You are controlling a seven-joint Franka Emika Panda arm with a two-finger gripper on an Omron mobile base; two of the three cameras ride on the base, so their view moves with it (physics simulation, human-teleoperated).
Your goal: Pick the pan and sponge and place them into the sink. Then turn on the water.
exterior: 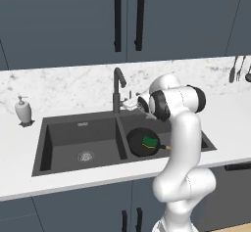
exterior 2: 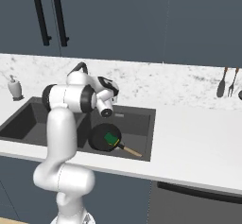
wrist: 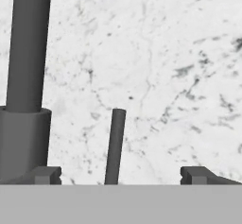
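Observation:
The black pan lies in the right basin of the dark grey sink, its handle pointing right. The green-topped sponge rests inside the pan. Both also show in the right base view: pan, sponge, sink. No water runs from the gooseneck faucet. My gripper is open just right of the faucet's column. The thin side lever stands between my fingertips, apart from both. In the left base view the gripper hovers behind the right basin.
A white soap dispenser stands on the marble counter left of the sink. Utensils hang on the backsplash at the far right. Dark cabinets with black handles run above. The counter stretches right of the sink.

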